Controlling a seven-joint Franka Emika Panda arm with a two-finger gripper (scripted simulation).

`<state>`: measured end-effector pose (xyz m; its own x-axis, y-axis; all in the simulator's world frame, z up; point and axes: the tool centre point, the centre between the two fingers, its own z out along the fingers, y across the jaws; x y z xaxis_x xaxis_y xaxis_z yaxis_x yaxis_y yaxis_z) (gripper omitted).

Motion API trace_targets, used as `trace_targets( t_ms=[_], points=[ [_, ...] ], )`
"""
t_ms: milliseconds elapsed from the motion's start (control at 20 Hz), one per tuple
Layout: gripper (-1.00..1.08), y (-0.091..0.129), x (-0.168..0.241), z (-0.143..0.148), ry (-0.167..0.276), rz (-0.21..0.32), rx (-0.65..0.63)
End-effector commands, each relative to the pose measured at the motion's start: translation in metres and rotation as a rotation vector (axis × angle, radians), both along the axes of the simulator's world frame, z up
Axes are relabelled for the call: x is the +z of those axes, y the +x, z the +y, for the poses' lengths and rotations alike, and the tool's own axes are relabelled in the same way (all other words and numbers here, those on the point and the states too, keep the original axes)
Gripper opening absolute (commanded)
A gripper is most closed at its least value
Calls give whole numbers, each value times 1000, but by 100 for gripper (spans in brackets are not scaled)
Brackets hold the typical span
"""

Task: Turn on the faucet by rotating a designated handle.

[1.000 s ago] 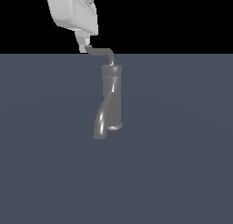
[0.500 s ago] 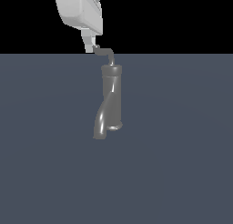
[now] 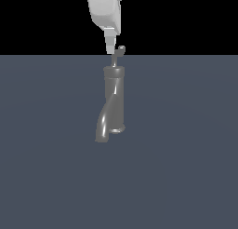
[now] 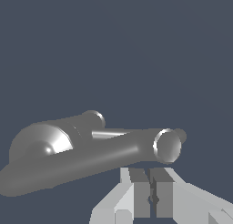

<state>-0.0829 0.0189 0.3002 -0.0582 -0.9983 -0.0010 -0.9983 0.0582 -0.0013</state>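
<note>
The dark grey faucet stands upright in the middle of the exterior view, its curved spout dropping toward that view's left. The thin handle rises from the cap and ends in a small hooked tip. My white gripper hangs straight above the cap, fingers together, with the tips right beside the handle on the exterior view's left; whether they touch is unclear. In the wrist view the faucet lies just beyond my shut gripper. The handle shows there as a long bar reaching from the left edge past the cap.
A flat, dark blue-grey floor surrounds the faucet on all sides. Behind it is a black background. No other objects show in either view.
My gripper has travelled toward the exterior view's right. The handle, which stuck out to that view's left from the cap, has swung round and now stands above the cap.
</note>
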Motion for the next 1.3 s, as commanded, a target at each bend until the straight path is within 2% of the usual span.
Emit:
trace_targets(
  t_ms=[0, 1000, 1050, 1100, 1250],
  points=[
    [-100, 0, 0, 0, 0, 0, 0],
    [-100, 46, 0, -90, -1, 1, -39],
    [-100, 46, 0, -90, -1, 1, -39],
    [-100, 46, 0, -51, 5, 4, 24],
    [-100, 55, 0, -56, 4, 4, 16]
  ],
)
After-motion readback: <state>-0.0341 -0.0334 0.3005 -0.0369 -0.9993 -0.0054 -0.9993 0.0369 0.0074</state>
